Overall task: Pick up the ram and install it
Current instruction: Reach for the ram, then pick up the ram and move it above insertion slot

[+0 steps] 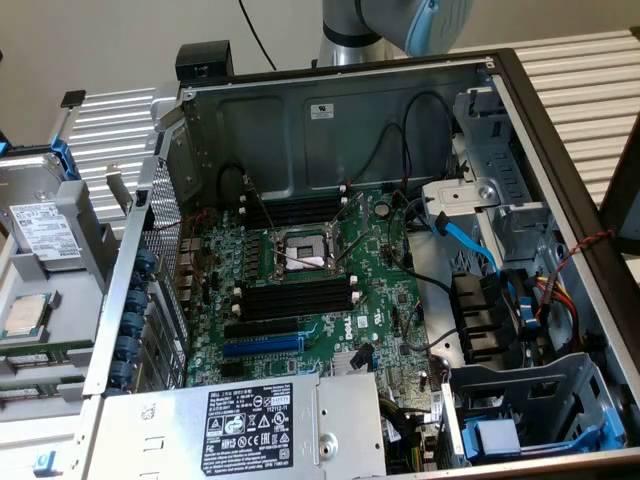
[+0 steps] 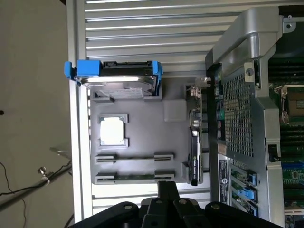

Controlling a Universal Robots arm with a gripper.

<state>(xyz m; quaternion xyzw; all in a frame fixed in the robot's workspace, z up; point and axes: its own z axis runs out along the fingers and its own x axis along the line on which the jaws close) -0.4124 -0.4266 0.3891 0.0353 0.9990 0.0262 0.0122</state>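
Gripper (image 2: 167,186) closed, empty, hovering over gray tray (image 2: 142,123) beside computer case (image 2: 237,57). The ram (image 2: 135,177) stands on edge in the tray's holder nearest the fingertips. It sits just ahead of them, long axis pointing toward the case.

Exterior view is set above the open computer case (image 1: 330,140), angled steeply down into it, near. Wrist view is carried behind the claw (image 2: 167,186), faced straight down, well above the grey parts tray (image 2: 147,133). Shared: tray, hard drive (image 2: 116,78), perforated case wall (image 2: 237,114).
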